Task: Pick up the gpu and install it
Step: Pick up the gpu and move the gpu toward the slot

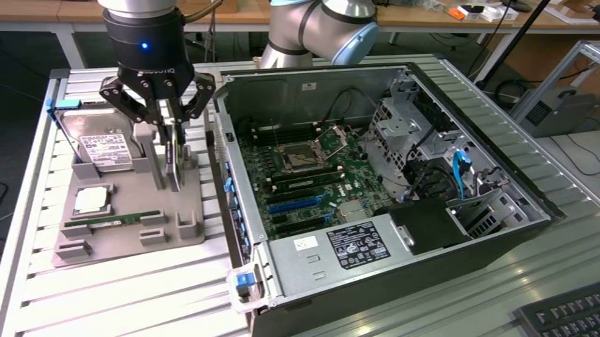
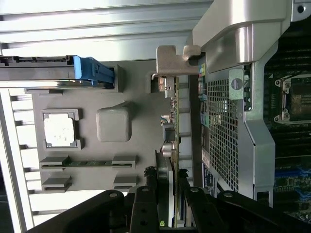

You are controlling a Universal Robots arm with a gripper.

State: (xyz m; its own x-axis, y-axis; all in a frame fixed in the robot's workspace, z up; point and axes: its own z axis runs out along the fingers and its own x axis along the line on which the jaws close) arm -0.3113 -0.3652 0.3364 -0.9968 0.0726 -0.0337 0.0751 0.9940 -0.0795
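Gripper (image 1: 168, 144) fingers pinch the gpu (image 1: 173, 172), upright edge-on in the grey tray (image 1: 187, 235); hard drive (image 1: 105, 149) at nine o'clock, open case (image 1: 310, 281) crowding three o'clock; the wrist view catches its bracket (image 2: 172, 60) beside the case grille (image 2: 221, 131)

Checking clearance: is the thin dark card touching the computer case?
Apart. In the exterior view the thin dark expansion card stands in the grey holder, with bare slatted table between it and the open metal case.

This looks like a robot lab. A big robot arm (image 1: 324, 31) stands by a metal table (image 1: 122, 298) with 1 open computer case (image 1: 310, 277), a tray of computer parts (image 1: 122, 244) and wooden work benches (image 1: 422, 14) behind.
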